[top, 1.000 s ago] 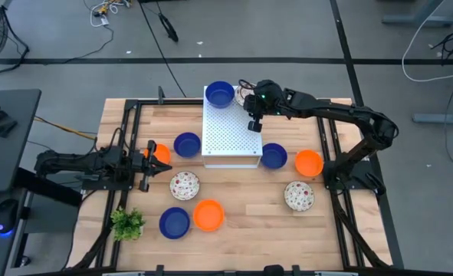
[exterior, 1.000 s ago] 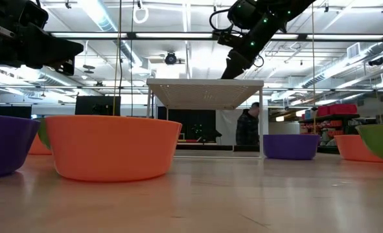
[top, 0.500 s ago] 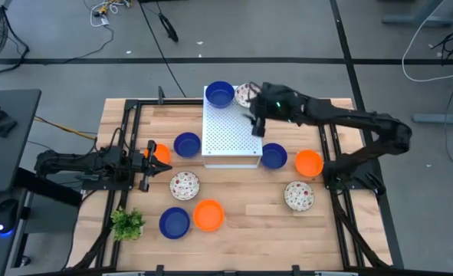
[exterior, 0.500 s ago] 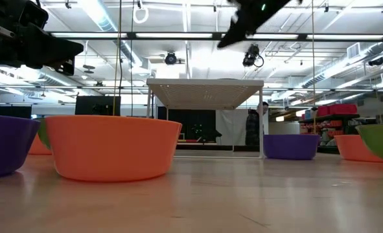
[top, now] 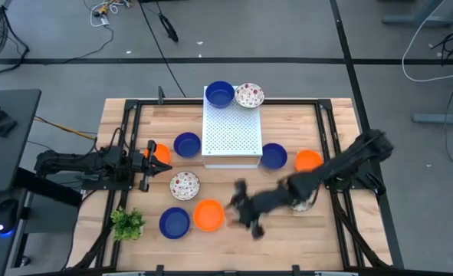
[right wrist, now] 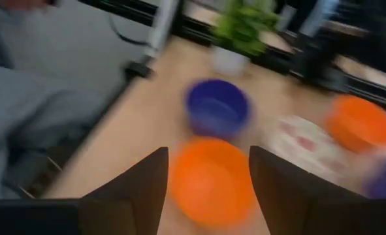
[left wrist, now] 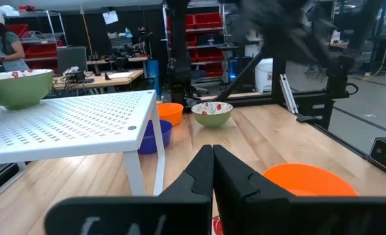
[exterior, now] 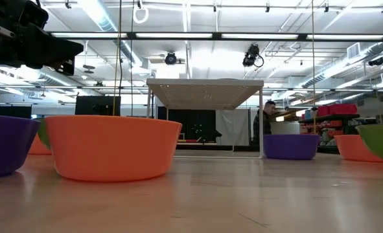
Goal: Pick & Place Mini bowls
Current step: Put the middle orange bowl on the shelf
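Hovering beside the front orange bowl [top: 208, 215], the right gripper [top: 244, 213] spreads its fingers wide and holds nothing. A speckled bowl [top: 249, 95] and a blue bowl [top: 220, 94] sit on the white board [top: 231, 134]. The left gripper [top: 151, 165] waits pinched together near another orange bowl [top: 161, 152].

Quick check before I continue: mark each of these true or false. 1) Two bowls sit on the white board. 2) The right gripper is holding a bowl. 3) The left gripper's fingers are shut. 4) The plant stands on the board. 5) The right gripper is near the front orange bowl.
1) True: a blue bowl and a speckled bowl sit at the far edge of the white board.
2) False: the right gripper is open and empty.
3) True: the left gripper is shut, holding nothing.
4) False: the plant stands on the table's front left corner.
5) True: it hovers just beside the front orange bowl.
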